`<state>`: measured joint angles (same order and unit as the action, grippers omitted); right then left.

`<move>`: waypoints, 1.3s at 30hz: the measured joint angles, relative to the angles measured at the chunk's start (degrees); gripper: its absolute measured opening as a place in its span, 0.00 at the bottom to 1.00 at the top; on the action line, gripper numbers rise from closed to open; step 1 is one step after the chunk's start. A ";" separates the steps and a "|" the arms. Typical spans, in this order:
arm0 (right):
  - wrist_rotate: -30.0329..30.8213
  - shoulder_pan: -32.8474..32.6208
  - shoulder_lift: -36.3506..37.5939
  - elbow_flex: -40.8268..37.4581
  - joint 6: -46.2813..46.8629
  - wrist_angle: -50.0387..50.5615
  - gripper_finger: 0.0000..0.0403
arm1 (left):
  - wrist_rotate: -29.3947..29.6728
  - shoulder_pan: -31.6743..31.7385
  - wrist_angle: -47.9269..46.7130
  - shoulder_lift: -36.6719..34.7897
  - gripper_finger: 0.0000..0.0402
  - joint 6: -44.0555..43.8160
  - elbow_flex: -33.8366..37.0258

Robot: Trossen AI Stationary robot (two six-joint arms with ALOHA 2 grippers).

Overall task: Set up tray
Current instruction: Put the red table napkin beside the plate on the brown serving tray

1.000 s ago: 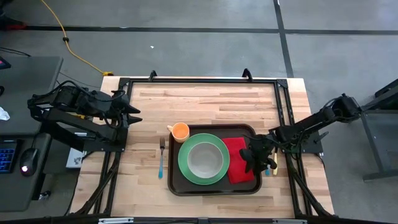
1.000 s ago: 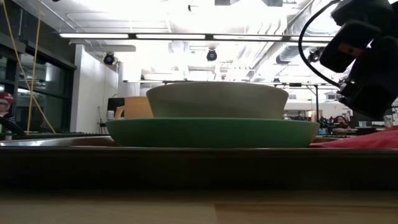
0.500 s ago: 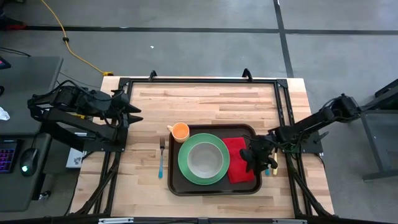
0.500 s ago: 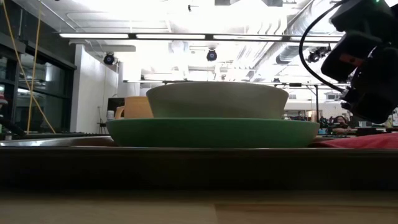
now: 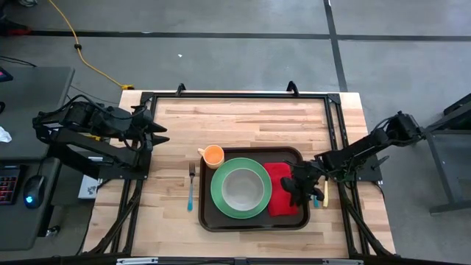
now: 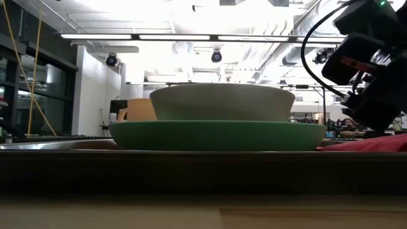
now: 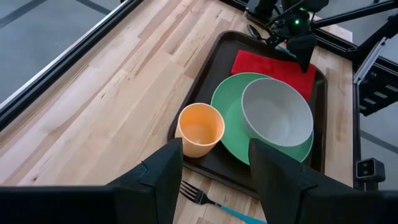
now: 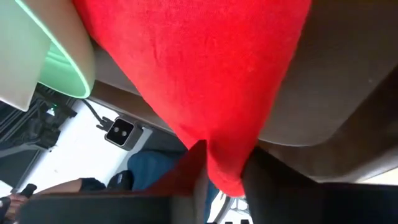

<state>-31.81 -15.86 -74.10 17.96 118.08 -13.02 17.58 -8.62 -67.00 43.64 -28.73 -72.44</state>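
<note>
The tray lies on the desk, loaded with green plate, bowl and red napkin. The napkin's edge is pinched by the right tool, probably for straightening. The left tool is parked apart, fingers spread.

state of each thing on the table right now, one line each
tray: flat on the table, loaded
green plate: on the tray, bowl on it
bowl: upright, empty
orange cup: upright at the tray's corner, empty
red napkin: on the tray, edge pinched
fork: on the table beside the tray
right gripper: shut on the red napkin
left gripper: open, waiting away from the tray
</note>
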 joint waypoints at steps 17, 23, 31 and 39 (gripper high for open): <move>5.48 2.13 -0.09 -0.02 -1.03 -7.51 0.00 | -0.07 -0.02 -0.52 -0.01 0.53 -0.02 0.00; 6.85 3.42 -0.09 -0.02 -1.02 -10.51 0.00 | -0.46 -0.01 -0.74 0.00 0.53 -0.03 0.00; 9.09 3.52 2.83 -0.02 -1.07 -8.96 0.00 | -0.50 -0.01 -1.37 -0.02 0.53 -0.04 0.00; 11.31 3.52 13.30 -0.02 -1.08 3.88 0.00 | -0.54 0.00 -2.12 -0.02 0.53 -0.07 0.00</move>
<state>-20.50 -12.34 -60.80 17.93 117.00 -9.14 17.04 -8.62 -69.12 43.62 -28.80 -72.44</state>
